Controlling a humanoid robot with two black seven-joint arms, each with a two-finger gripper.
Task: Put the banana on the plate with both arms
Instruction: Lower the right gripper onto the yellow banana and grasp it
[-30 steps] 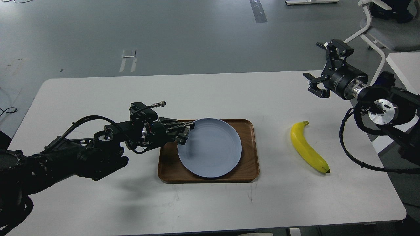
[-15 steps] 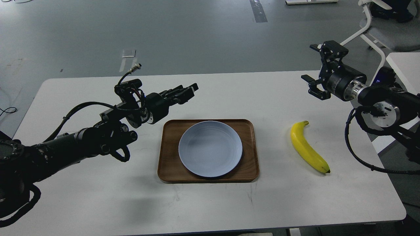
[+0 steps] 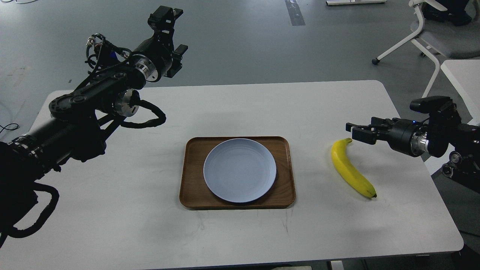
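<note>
meanwhile right gripper (image 3: 356, 132) hangs open beside banana (image 3: 350, 169); left gripper (image 3: 173, 30) open, raised.

Head view, downward over table (image 3: 112, 232)

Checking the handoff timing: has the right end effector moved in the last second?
Yes. The right end effector dropped from high above the table's far right corner to just beside the banana's stem end.

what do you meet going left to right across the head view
left pincer → tray → plate → banana → right pincer
</note>
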